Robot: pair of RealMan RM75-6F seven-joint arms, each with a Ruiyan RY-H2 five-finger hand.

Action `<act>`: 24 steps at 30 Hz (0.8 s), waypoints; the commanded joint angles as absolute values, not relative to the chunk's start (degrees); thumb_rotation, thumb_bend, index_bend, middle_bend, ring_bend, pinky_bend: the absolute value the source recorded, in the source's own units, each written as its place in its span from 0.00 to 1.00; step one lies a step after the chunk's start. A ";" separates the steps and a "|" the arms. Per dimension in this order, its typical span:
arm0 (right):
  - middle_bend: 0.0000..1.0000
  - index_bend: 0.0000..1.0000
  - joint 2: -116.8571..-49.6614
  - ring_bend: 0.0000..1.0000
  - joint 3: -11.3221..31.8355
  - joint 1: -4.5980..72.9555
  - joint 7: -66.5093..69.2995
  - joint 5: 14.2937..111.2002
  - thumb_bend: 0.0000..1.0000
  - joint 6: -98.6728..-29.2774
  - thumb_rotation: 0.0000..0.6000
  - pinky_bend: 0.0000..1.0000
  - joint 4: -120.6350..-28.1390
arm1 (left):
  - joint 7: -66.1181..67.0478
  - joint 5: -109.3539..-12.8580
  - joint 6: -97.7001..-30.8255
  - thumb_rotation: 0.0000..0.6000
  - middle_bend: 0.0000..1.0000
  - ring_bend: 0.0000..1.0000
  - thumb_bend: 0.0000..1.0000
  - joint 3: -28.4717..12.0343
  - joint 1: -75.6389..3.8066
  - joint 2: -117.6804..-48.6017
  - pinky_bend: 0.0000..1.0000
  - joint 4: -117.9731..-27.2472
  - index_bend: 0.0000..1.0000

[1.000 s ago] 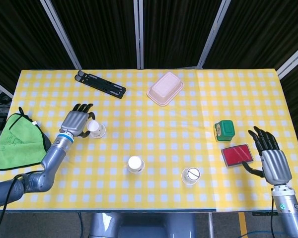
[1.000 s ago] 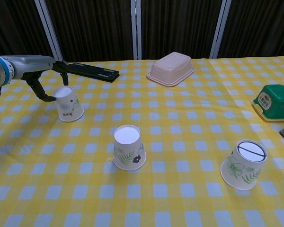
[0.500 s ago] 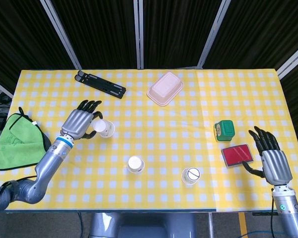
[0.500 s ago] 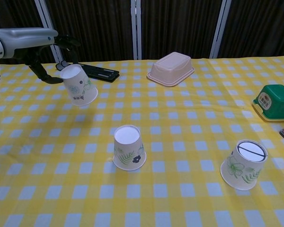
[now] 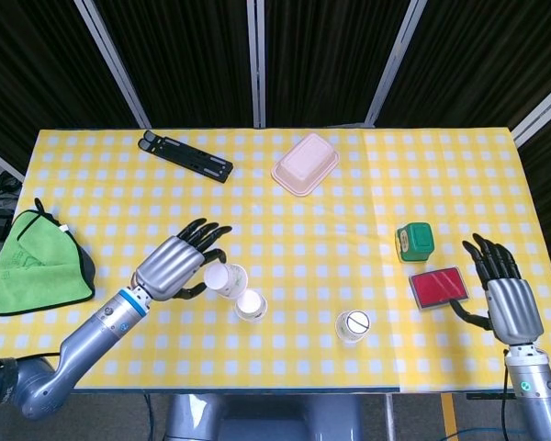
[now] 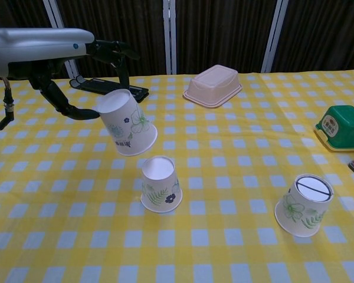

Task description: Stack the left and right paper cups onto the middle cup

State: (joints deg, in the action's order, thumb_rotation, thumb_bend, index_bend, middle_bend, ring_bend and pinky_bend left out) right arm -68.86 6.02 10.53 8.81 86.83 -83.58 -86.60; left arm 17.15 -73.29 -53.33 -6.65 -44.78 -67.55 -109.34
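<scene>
My left hand (image 5: 177, 264) (image 6: 76, 56) holds an upside-down paper cup (image 5: 224, 278) (image 6: 126, 123) in the air, tilted, just above and left of the middle cup (image 5: 251, 305) (image 6: 160, 184). The middle cup stands upside down on the yellow checked table (image 5: 294, 230). The right cup (image 5: 353, 325) (image 6: 302, 205), with a dark line across its base, stands upside down near the front edge. My right hand (image 5: 504, 289) hovers open at the table's right edge, beside a red card, holding nothing; the chest view does not show it.
A pink lidded tray (image 5: 305, 163) (image 6: 213, 86) and a black stand (image 5: 185, 155) (image 6: 109, 87) lie at the back. A green box (image 5: 415, 242) (image 6: 340, 127) and a red card (image 5: 437, 288) sit at the right. A green cloth (image 5: 29, 262) hangs over the left edge.
My left hand has lifted the left cup off the table and carried it right and toward the front, up to the middle cup. The right hand has stayed put.
</scene>
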 commanded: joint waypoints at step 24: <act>0.00 0.04 -67.81 0.00 6.14 9.91 10.66 87.53 0.14 -84.95 1.00 0.00 -87.02 | 28.07 -63.09 -52.12 1.00 0.00 0.00 0.11 -4.98 -48.25 -76.69 0.00 -106.33 0.01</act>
State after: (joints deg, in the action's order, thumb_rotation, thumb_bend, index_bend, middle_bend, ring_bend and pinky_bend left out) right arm -67.81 6.14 9.92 10.67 87.53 -84.95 -87.02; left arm 27.84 -63.58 -51.31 -5.16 -48.39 -76.30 -106.59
